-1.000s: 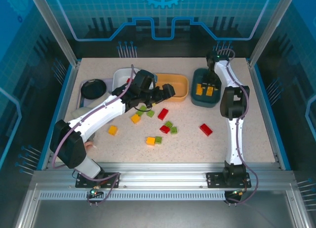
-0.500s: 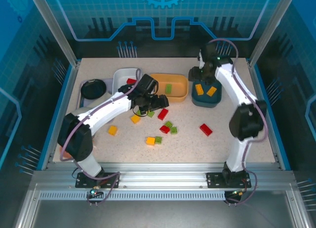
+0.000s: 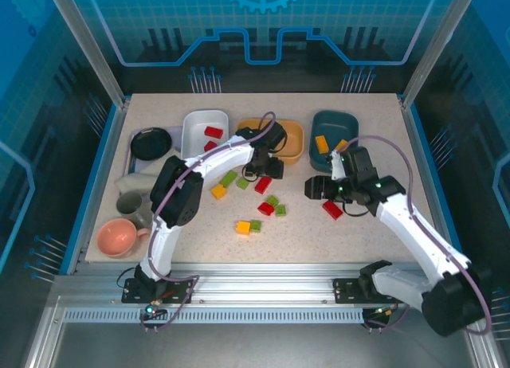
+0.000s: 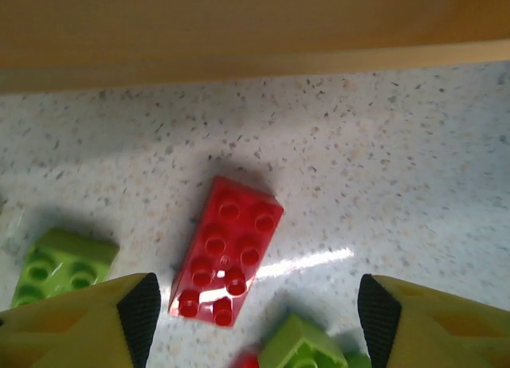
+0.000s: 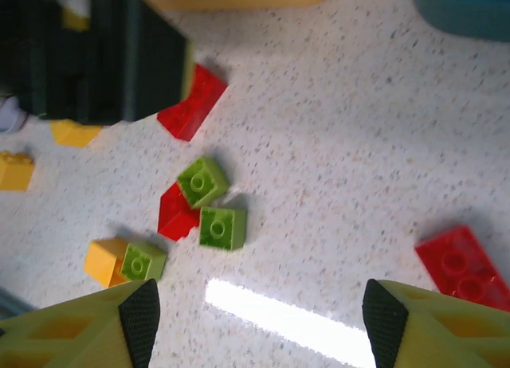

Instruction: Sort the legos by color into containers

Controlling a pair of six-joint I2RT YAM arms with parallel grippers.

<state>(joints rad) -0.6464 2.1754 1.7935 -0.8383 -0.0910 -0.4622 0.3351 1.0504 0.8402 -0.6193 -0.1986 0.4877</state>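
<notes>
Ten-ish loose legos (image 3: 272,200) sit mid-surface (image 3: 319,240), with red, green and yellow-orange mixed.

- **White bowl** (image 3: 191,121): holds two red ones.
- **Left pincer** (image 3: 265,170): has come down since half a second ago and hangs just in front of the orange bowl (image 3: 296,145). The wrist view shows it (image 4: 253,308) spread wide with nothing pinched, and a red brick (image 4: 227,260) lying flat between the fingers. My read is that red is next, bound for the white bowl.
- **Green brick**: was in the orange bowl a moment ago. The arm now covers that spot, so I can't confirm it.
- **Right pincer** (image 3: 312,188): has left the teal bowl (image 3: 335,115), where it hovered, and has risen well above the surface beside another red brick (image 3: 332,209). The wrist view has it (image 5: 256,316) spread and empty.
- **Teal bowl**: carries two yellow-orange bricks (image 3: 320,143).

Both arms look to be between drops and starting fresh picks. I'd judge roughly a third is sorted.

No brands, labels or readable writing anywhere.
</notes>
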